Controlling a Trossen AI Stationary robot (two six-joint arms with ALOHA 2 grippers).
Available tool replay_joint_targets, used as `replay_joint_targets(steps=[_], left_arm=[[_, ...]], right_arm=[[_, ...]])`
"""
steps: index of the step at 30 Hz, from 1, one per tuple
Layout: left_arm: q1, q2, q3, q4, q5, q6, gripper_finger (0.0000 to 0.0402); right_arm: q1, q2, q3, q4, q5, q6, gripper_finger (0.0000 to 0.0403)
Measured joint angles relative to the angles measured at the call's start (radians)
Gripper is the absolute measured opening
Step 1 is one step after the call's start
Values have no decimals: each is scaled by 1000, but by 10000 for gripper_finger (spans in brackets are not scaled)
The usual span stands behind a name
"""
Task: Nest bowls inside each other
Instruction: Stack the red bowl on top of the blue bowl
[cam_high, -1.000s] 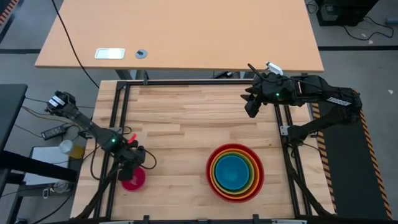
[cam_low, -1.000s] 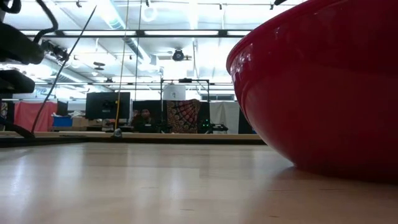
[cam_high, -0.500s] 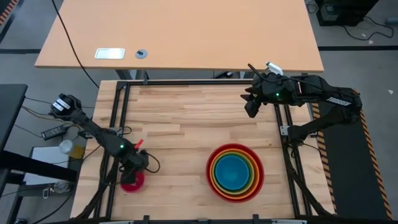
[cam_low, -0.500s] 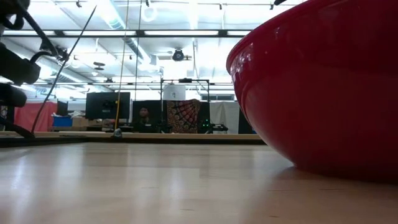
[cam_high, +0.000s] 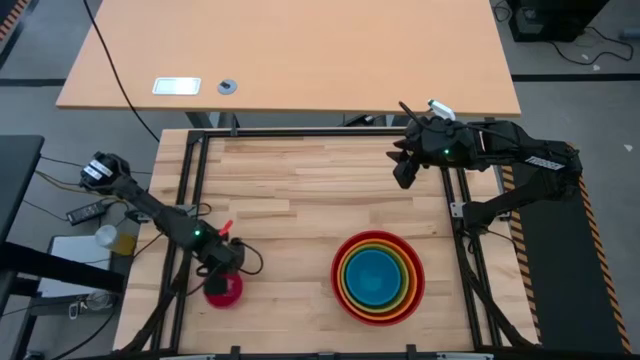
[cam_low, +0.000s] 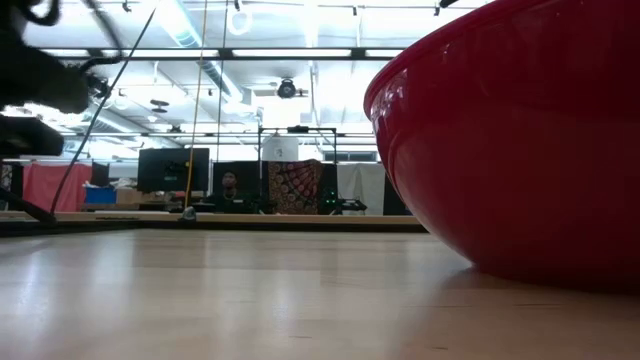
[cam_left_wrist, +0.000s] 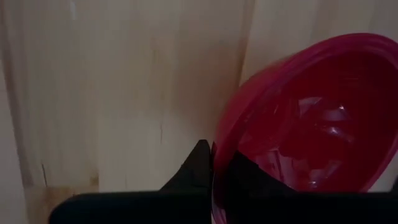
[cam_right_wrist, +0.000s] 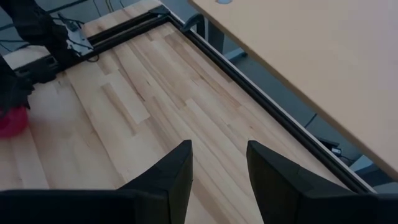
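The smallest bowl, magenta-pink (cam_high: 223, 289), sits mouth up at the table's near left, and my left gripper (cam_high: 228, 266) is shut on its far rim. The other bowls stand nested at the near right: the large red bowl (cam_high: 343, 297) outermost, then the orange bowl (cam_high: 350, 262), the yellow bowl, the lime green bowl (cam_high: 404, 266) and the blue bowl (cam_high: 375, 277) innermost. The red bowl's wall (cam_low: 520, 140) fills the right of the low view. My right gripper (cam_high: 404, 172) hangs open above the far right, its fingers (cam_right_wrist: 177, 171) holding nothing. My left gripper pinches the pink bowl's rim (cam_left_wrist: 217, 155) on its far side, one finger (cam_left_wrist: 198, 169) outside the wall and the other inside the hollow. The fingers come from above, pointing steeply down. Whether the bowl's bottom is on the table, I cannot tell.
Bare wooden tabletop (cam_high: 300, 200) lies between the pink bowl and the nested stack. A black frame rail (cam_high: 190, 190) runs along the table's left edge, close to my left arm. A larger desk (cam_high: 300, 50) stands beyond the far edge.
My left gripper has gone a little toward the table's right edge, and the pink bowl has shifted that way with it.
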Motion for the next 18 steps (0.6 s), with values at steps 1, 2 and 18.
replay_joint_targets(steps=[1, 2, 18], left_arm=[[17, 2, 6, 12, -1, 0, 10], [36, 3, 13, 28, -1, 1, 10], [357, 277, 449, 110, -73, 292, 10]], right_arm=[[0, 0, 0, 8, 0, 0, 159], [0, 0, 0, 14, 0, 0, 159], [0, 82, 0, 28, -52, -10, 159]])
